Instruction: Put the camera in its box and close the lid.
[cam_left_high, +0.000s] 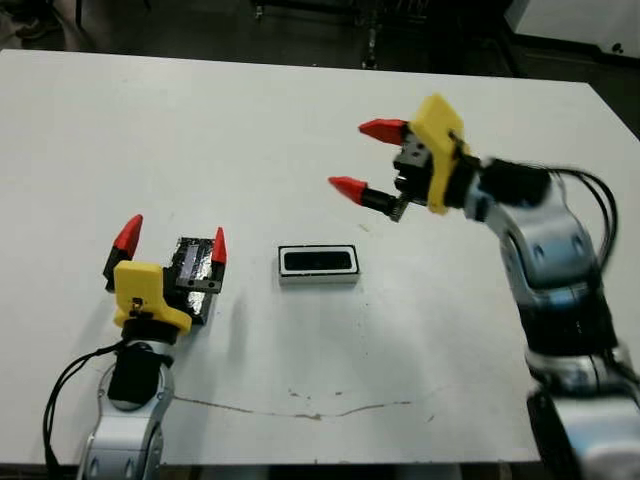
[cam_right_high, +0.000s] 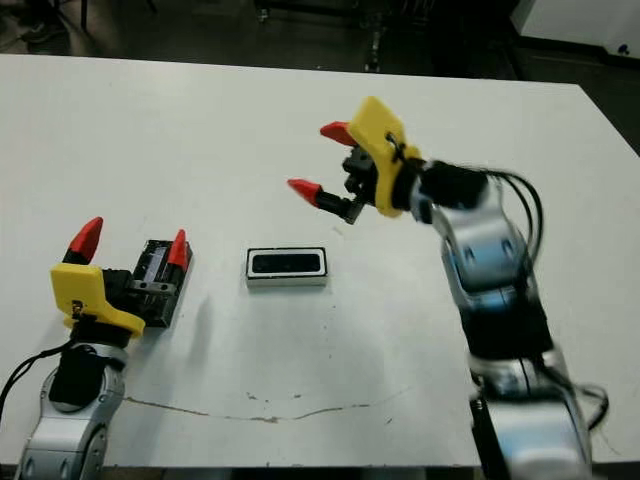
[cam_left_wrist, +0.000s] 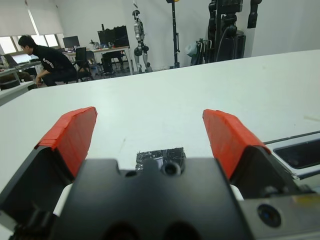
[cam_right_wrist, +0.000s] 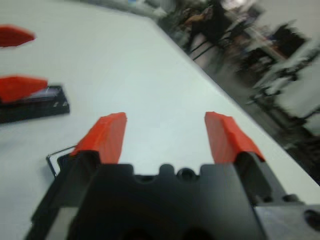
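Note:
The box (cam_left_high: 318, 277), a small white-rimmed tray, lies at the table's middle. The matte-black camera (cam_left_high: 318, 261) rests inside it. To its left lies the glossy black lid (cam_left_high: 192, 272), flat on the table. My left gripper (cam_left_high: 173, 240) is open and low over the lid, one finger on each side of it; the left wrist view shows the lid (cam_left_wrist: 161, 156) between the fingers and the box (cam_left_wrist: 300, 152) off to one side. My right gripper (cam_left_high: 363, 158) is open, holds nothing, and hangs in the air beyond and to the right of the box.
A thin dark crack line (cam_left_high: 300, 408) runs across the table near its front edge. Past the far edge stand dark floor and equipment. The left wrist view shows a seated person (cam_left_wrist: 45, 62), desks and a robot stand beyond the table.

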